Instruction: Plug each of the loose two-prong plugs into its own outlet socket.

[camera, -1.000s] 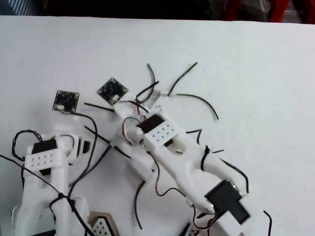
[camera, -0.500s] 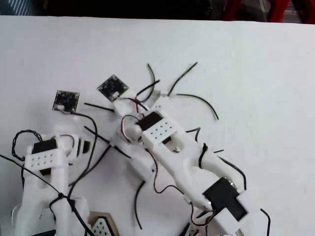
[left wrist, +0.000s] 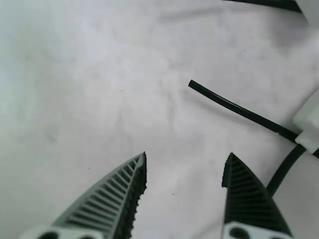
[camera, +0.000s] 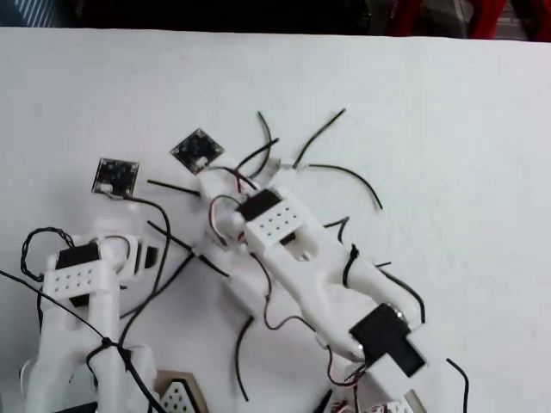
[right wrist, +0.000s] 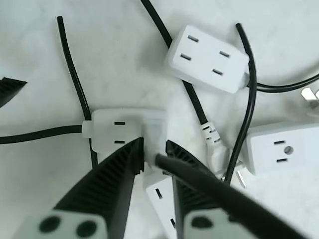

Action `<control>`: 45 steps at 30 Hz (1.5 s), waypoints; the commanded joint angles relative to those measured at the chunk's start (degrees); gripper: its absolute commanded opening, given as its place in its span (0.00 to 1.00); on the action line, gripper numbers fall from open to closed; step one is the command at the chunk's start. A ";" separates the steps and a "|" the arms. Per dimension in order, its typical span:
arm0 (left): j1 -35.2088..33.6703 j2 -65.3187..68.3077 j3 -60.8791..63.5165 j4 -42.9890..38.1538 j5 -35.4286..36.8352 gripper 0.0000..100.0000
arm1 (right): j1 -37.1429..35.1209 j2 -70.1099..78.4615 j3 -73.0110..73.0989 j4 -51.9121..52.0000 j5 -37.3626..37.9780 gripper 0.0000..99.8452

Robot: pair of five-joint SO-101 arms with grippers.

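The right gripper [right wrist: 153, 147] pinches a white plug [right wrist: 152, 124] (beside a 2-slot socket [right wrist: 112, 132]); left gripper [left wrist: 187, 157] hangs spread over the table [left wrist: 75, 74]

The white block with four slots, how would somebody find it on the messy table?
Start at the white table in the right wrist view, then find the right gripper. Past its tip, among the black cords, lies the white block. It alone has four slots; the neighbouring blocks show two each.

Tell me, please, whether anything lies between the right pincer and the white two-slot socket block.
A black cord does: its end lies in the gap between the right pincer and the two-slot socket block, and the cord runs across the pincer.
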 commanded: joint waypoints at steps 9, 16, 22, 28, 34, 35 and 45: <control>-0.48 -1.63 0.00 -2.29 0.70 0.25 | 2.07 3.03 -8.35 9.19 -0.62 0.02; -0.48 -1.63 0.00 -2.29 0.70 0.25 | 2.15 3.38 -11.16 9.36 -0.62 0.02; -0.48 -1.63 0.00 -2.29 0.70 0.25 | 2.07 9.27 -13.54 10.07 -0.53 0.02; -0.48 -1.63 0.00 -2.29 0.70 0.25 | 2.15 14.64 -20.04 16.04 -0.62 0.02; -0.48 -1.63 0.00 -2.29 0.70 0.25 | 2.15 18.42 -21.45 16.13 -0.62 0.02; -0.48 -1.63 0.00 -2.29 0.70 0.25 | 2.15 18.68 -21.45 16.13 -0.62 0.02; -0.48 -1.71 0.00 -2.29 0.70 0.25 | 4.44 10.15 -22.33 18.33 -0.62 0.02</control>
